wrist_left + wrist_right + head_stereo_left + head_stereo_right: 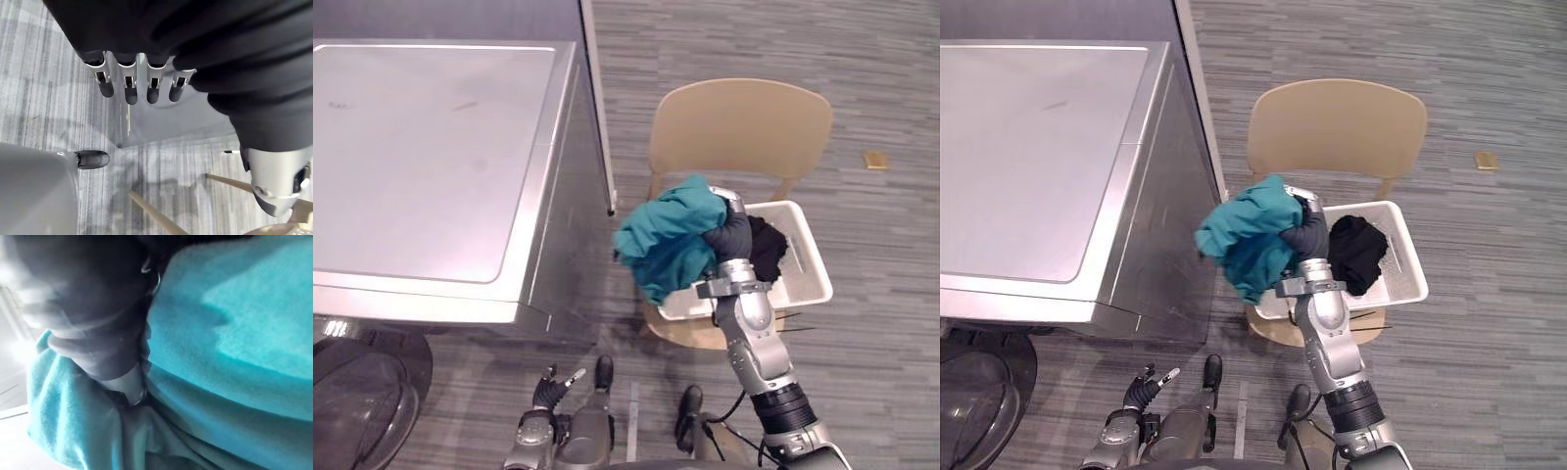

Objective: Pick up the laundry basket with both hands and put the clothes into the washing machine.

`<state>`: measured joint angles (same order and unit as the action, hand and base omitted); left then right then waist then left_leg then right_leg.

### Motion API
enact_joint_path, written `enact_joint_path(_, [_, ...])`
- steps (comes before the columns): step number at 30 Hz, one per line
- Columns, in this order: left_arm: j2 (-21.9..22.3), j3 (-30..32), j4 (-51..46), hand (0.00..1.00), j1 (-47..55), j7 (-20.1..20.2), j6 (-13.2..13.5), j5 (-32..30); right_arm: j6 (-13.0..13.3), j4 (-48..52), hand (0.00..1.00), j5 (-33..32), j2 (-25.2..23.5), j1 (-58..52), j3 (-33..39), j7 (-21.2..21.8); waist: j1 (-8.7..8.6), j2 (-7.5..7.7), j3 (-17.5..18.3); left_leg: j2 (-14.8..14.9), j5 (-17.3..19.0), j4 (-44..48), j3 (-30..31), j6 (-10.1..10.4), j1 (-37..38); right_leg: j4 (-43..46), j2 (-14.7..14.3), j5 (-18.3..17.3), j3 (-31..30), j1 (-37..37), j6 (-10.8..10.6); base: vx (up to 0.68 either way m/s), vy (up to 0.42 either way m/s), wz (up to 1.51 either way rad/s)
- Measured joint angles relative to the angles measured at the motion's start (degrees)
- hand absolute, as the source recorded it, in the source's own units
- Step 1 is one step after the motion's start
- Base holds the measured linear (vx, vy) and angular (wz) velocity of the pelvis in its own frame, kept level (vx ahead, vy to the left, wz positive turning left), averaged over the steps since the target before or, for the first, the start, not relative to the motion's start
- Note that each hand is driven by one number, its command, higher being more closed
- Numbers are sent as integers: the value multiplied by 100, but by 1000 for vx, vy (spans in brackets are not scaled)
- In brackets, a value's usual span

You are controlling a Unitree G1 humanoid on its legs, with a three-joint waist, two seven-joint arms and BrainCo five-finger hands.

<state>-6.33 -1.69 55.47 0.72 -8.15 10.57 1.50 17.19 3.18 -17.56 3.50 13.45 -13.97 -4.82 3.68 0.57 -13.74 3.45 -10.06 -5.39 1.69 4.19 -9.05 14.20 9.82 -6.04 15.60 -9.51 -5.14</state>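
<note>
A white laundry basket (813, 259) sits on the seat of a tan chair (739, 127). My right hand (732, 233) is raised over the basket's left end, shut on a bunched teal garment (671, 235) that hangs from it toward the washing machine (421, 166). The right wrist view shows the teal cloth (234, 357) pressed close against the hand. A black garment (1356, 253) lies inside the basket. My left hand (553, 384) hangs well above the floor by the washing machine's front right corner, fingers (129, 85) straight and holding nothing.
The silver washing machine stands to the left, its flat top closed, and its round front door (362, 392) shows at the lower left. A small tan object (875, 159) lies on the grey floor past the chair.
</note>
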Motion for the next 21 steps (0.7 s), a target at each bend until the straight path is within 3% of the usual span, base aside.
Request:
enact_joint_path(2, [-10,19,34,0,-63,25,3,0,22,70,100,0,-22,-22,-27,-3,-12,10,4,33,-8,100,250,-63,-147,929,-16,-453,-378,-100,-110,-85,-57,98])
enact_joint_path(3, [-72,18,32,0,-71,15,20,-1,40,54,100,14,-51,-25,-76,-5,30,83,55,-48,-15,324,604,-52,-300,1613,-52,-801,-575,42,-173,-25,-161,141])
enact_joint_path(5, [-131,83,-19,0,-11,-54,20,-2,39,30,100,48,-50,64,-250,3,162,204,125,-152,-65,602,900,24,-557,1371,-134,-1176,-797,355,-237,-81,-231,111])
enact_joint_path(6, [-103,227,-190,0,96,-102,21,-5,36,22,100,235,-20,201,-443,4,311,206,127,-134,-170,623,1029,168,-675,883,-273,-1378,-760,567,11,-189,-266,55])
enact_joint_path(7, [-62,263,-333,0,198,-151,39,-1,38,14,100,345,21,307,-515,11,398,102,105,-24,-256,612,1144,273,-762,555,-457,-1470,-708,706,154,-204,-260,50])
enact_joint_path(9, [59,167,-687,0,371,-222,60,1,45,9,100,468,153,312,-462,-37,372,-193,127,259,-315,513,1499,294,-938,406,-852,-1301,-321,727,316,-260,-202,71])
enact_joint_path(10, [74,48,-926,0,483,-227,61,4,46,6,100,511,230,308,-381,-79,372,-271,82,367,-72,379,1474,276,-961,344,-994,-1227,-128,729,435,-323,-211,85])
enact_joint_path(11, [74,-93,-1062,0,508,-227,59,4,45,4,100,533,302,308,-355,-129,375,-292,70,447,212,254,1341,135,-974,256,-1031,-1141,-32,721,517,-303,-181,91])
enact_joint_path(12, [73,-332,-1402,0,483,-220,62,4,52,14,100,596,444,309,-248,-162,372,-108,103,427,774,182,692,-90,-1104,-33,-899,-893,211,652,674,-248,-133,72])
enact_joint_path(14, [189,-603,-2062,0,599,-184,92,-5,58,96,100,681,582,233,-102,-144,290,-95,104,157,639,976,160,-154,-1334,-146,-617,-696,504,508,687,-203,-53,88])
enact_joint_path(16, [222,-729,-3136,0,901,-182,152,-9,55,213,100,693,730,9,3,-145,243,-151,112,-15,765,2063,-243,-252,-1247,-183,-419,-535,645,389,667,-140,-8,72])
enact_joint_path(17, [171,-711,-3790,0,1057,-185,333,-74,50,333,100,690,795,-215,35,-131,149,-202,139,-8,1271,2491,-412,-316,-872,-185,-331,-495,838,407,648,-106,43,57])
enact_joint_path(19, [130,-730,-4336,0,988,-184,511,-220,48,565,100,689,790,-360,133,-104,132,-275,183,37,1351,1702,-441,-204,-317,-205,-295,-446,1071,414,573,-104,74,68])
enact_joint_path(21, [112,-798,-4664,0,847,-190,566,-278,48,734,100,688,715,-399,247,-79,101,-342,258,-34,1195,1061,-214,-131,-80,-218,-275,-402,1301,429,497,-55,104,74])
